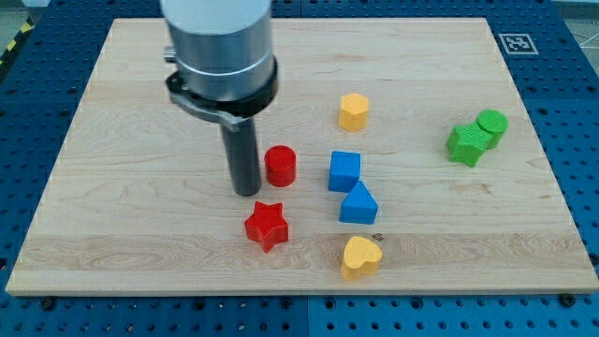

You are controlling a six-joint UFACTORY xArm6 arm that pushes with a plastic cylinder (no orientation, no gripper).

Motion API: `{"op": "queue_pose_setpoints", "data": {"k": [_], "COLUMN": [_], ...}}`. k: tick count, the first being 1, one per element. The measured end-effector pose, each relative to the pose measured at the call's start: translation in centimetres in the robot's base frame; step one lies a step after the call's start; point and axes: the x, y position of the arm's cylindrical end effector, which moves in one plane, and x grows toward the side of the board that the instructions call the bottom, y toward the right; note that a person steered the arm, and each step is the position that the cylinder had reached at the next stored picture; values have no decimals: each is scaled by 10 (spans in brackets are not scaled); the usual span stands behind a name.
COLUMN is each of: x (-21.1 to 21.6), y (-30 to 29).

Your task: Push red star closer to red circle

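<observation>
The red star [267,225] lies on the wooden board [131,215] near the view's bottom centre. The red circle [280,166] stands just above it, a little to the right, with a small gap between them. My tip [246,192] is down on the board just left of the red circle and above-left of the red star, close to both; I cannot tell whether it touches the circle.
A blue cube [344,171] and a blue triangle [357,203] sit right of the red circle. A yellow heart [360,256] lies at bottom right of the star. A yellow hexagon [353,111] is higher up. A green star [466,144] and green circle [491,124] touch at the right.
</observation>
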Motion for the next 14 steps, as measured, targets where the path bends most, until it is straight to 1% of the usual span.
{"op": "queue_pose_setpoints", "data": {"k": [1,2,3,6,7,9,12,13,14], "x": [36,92,105,95,88,66,3,3,39], "y": [-15,-14,-6,47,55,34,7,7,3]}}
